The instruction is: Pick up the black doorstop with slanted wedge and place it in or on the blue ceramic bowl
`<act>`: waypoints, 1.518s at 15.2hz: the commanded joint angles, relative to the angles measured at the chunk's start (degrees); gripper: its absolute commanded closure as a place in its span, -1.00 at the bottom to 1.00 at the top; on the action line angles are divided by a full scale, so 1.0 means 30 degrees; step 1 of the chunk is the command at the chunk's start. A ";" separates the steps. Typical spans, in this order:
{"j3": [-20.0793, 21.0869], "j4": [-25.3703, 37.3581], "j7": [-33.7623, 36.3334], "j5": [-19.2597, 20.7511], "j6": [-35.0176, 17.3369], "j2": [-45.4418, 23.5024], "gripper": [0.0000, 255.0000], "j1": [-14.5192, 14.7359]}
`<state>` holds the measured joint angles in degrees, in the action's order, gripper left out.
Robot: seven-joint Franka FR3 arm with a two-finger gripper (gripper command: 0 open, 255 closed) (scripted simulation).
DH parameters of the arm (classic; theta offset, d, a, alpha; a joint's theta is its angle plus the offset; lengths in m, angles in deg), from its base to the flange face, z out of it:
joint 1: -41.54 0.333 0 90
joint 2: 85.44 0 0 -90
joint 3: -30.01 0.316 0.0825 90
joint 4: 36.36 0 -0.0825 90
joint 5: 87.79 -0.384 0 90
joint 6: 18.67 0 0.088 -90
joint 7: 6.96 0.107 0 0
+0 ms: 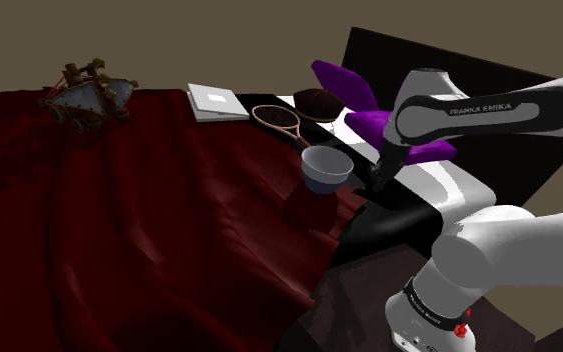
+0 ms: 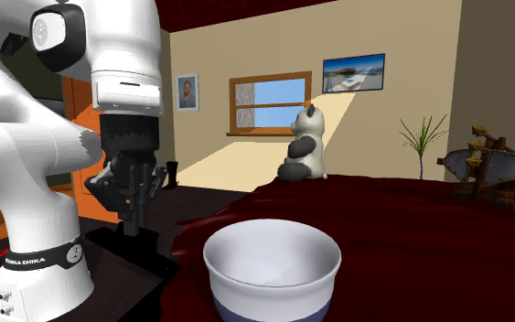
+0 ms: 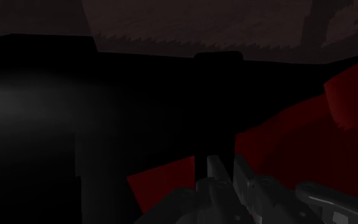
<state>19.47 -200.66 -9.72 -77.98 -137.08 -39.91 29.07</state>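
Observation:
The black doorstop (image 2: 133, 249) is a low slanted wedge lying at the edge of the dark red cloth, next to the arm's stand. My gripper (image 2: 134, 223) points straight down onto it, and its fingers stand close together, clasped on the wedge's black top. In the shoulder view the gripper (image 1: 377, 184) meets the doorstop (image 1: 409, 210) just to the right of the bowl (image 1: 326, 167). The bowl (image 2: 272, 271) is white with a blue base, upright and empty. In the wrist view the fingertips (image 3: 217, 170) nearly meet over a black surface.
On the red cloth (image 1: 169, 230) lie a model catapult (image 1: 84, 95), a white book (image 1: 217, 101), a racket (image 1: 281, 120) and a dark ball (image 1: 319, 100). Purple cushions (image 1: 354, 105) lie behind the bowl. A panda toy (image 2: 305, 146) sits farther back.

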 commanded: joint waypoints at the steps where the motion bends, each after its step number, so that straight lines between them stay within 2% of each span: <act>1: 0.0097 0.0425 0.0011 -0.0108 0.0642 0.0204 1.00 0.0062; 18: 0.0631 0.4099 -0.0131 -0.0670 0.5284 0.1182 1.00 0.0290; 23: 0.0787 0.7044 0.0287 -0.1221 0.3915 -0.3146 1.00 0.1004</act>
<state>21.60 -181.40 -9.25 -81.20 -124.60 -46.71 31.58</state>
